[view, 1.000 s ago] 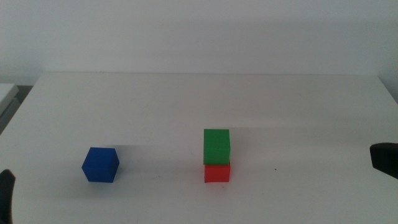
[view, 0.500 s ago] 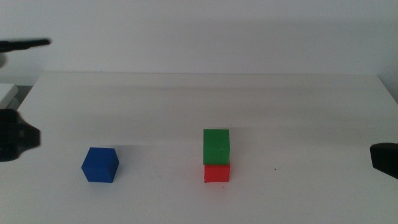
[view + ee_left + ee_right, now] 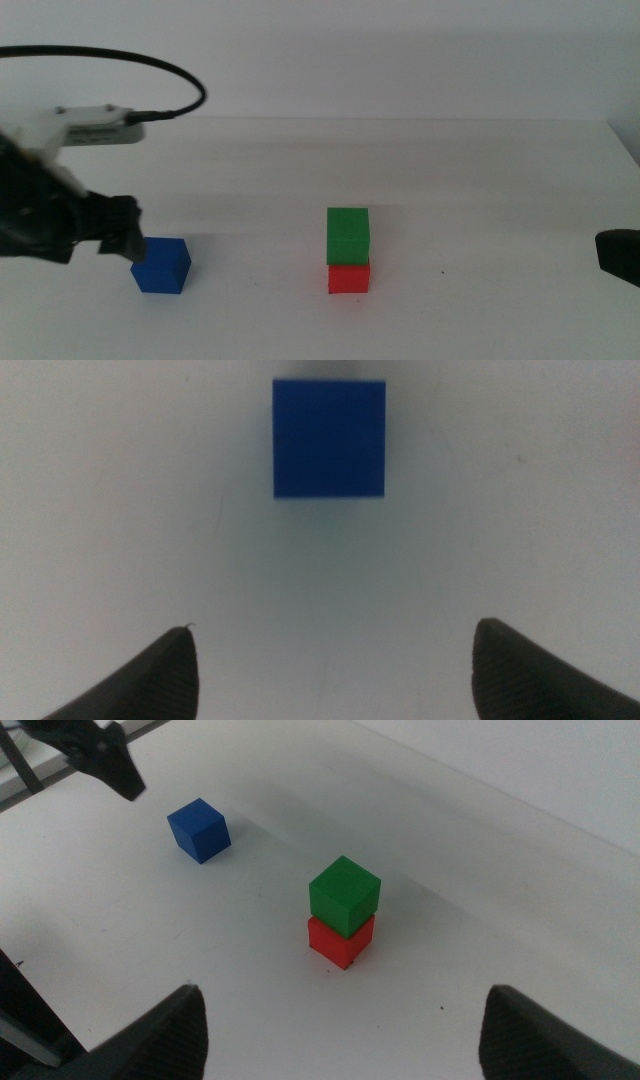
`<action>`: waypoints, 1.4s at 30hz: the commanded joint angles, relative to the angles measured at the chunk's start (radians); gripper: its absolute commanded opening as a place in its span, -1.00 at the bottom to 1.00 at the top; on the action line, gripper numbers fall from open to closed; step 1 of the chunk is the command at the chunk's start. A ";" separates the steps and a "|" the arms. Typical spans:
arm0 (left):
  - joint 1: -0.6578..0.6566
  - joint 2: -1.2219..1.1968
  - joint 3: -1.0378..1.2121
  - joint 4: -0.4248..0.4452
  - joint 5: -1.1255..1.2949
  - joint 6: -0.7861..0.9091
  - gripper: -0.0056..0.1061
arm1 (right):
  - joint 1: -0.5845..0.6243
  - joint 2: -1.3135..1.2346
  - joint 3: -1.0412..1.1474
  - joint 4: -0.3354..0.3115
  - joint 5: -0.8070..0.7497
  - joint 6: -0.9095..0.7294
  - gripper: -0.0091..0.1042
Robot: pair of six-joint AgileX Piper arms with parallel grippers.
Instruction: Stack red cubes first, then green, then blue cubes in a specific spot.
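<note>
The green cube (image 3: 348, 233) sits on the red cube (image 3: 349, 278) in a two-high stack at mid-table. That stack covers the marked spot, so the spot is hidden. Left of the stack, the blue cube (image 3: 161, 265) rests alone on the white table. My left gripper (image 3: 128, 238) hovers just left of and above the blue cube. In the left wrist view its jaws stand open, with the blue cube (image 3: 329, 438) ahead of the left gripper (image 3: 332, 630), not between them. My right gripper (image 3: 618, 256) waits open at the right edge, looking at the green cube (image 3: 345, 894), the red cube (image 3: 340, 942) and the blue cube (image 3: 199, 829).
A small black dot (image 3: 443, 272) marks the table right of the stack. The left arm's cable (image 3: 150, 66) arcs over the back left. The table's far edge (image 3: 340, 120) meets a white wall.
The left arm has swung in from the left edge to just beside the blue cube. The three cubes and the right gripper have not moved.
</note>
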 commanded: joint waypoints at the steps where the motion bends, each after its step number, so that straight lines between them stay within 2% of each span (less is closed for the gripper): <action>1: -0.035 0.055 -0.031 0.049 -0.016 -0.036 0.78 | -0.008 -0.002 0.006 -0.006 -0.011 -0.004 0.54; 6: -0.088 0.173 -0.068 0.100 -0.061 -0.073 0.78 | -0.008 -0.002 0.006 -0.006 -0.011 -0.004 0.54; 18: -0.089 0.319 -0.073 0.082 -0.221 -0.056 0.78 | -0.008 -0.002 0.006 -0.006 -0.011 -0.004 0.54; 33: -0.089 0.442 -0.073 0.075 -0.266 -0.027 0.75 | -0.008 -0.002 0.006 -0.006 -0.011 -0.004 0.54; 37: -0.089 0.447 -0.073 0.075 -0.289 -0.029 0.53 | -0.008 -0.002 0.006 -0.006 -0.011 -0.004 0.54; 39: -0.089 0.447 -0.071 0.075 -0.289 -0.040 0.26 | -0.008 -0.002 0.006 -0.006 -0.011 -0.004 0.54; 42: -0.089 0.447 -0.071 0.093 -0.258 -0.104 -0.29 | -0.008 -0.002 0.006 -0.006 -0.011 -0.004 0.54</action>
